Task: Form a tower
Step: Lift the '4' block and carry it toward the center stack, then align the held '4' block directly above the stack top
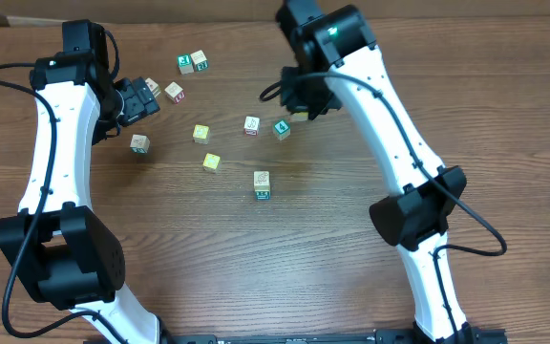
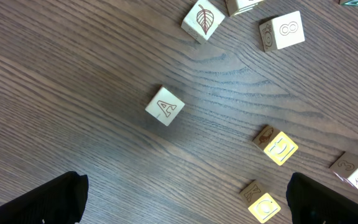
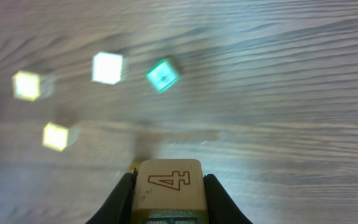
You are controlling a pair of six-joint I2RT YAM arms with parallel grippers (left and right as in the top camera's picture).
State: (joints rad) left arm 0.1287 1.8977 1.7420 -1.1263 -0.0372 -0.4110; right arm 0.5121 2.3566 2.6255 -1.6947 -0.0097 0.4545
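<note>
While the right tool (image 3: 168, 193) clamps a cube marked 4 (image 3: 166, 180) | left tool (image 2: 188, 202) wide, empty | two yellow cubes lie between it and the tower (image 1: 262, 184).

The held cube (image 3: 168, 186) shows 4, a loose cube (image 2: 165, 106) A

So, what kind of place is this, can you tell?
Most likely a robot test bench: a left arm and a right arm stand at a wood-grain table, with wooden toy cubes scattered on it. The right claw grips a cube marked 4.
</note>
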